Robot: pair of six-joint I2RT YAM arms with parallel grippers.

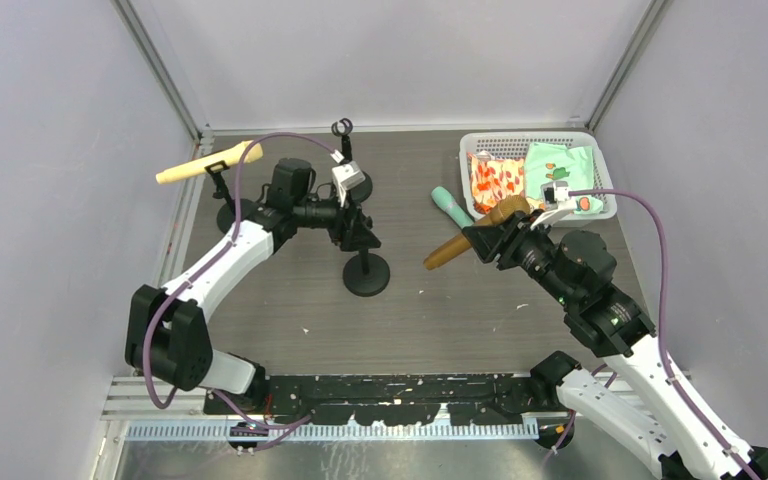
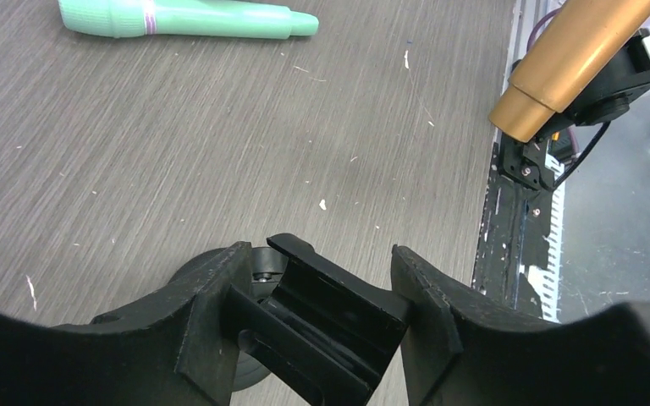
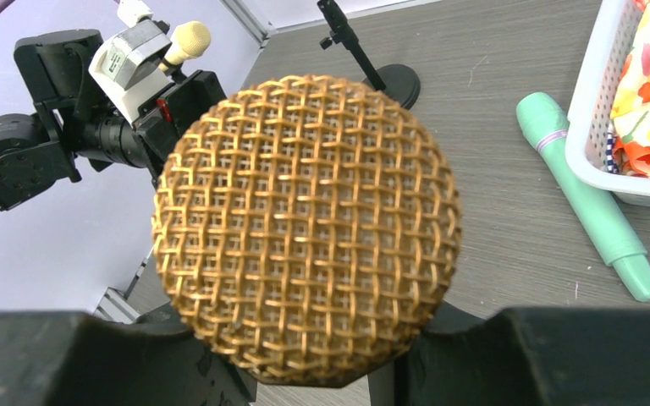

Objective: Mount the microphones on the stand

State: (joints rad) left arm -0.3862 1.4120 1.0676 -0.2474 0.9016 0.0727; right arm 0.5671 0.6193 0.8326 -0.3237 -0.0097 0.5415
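Seating of the golden-brown microphone point(image 1: 452, 250) is the step in hand. Your right gripper point(image 1: 488, 238) is clamped tight round its body, head up by the wrist camera, holding it above the table point(image 1: 440, 320) near the basket point(image 1: 600, 150). Your left gripper point(image 2: 320, 254) stands partway closed on the clip point(image 2: 338, 313) of the middle stand point(image 1: 365, 262), pads seemingly touching both sides. Next, I judge, you steady that clip and press the handle squarely in. The cream-yellow microphone point(image 1: 210, 162) sits in the left stand point(image 1: 222, 186); the mint-green microphone point(image 1: 450, 207) lies flat beside the basket. Dark wood-grain tabletop, lightly speckled; pale panels wall it in.
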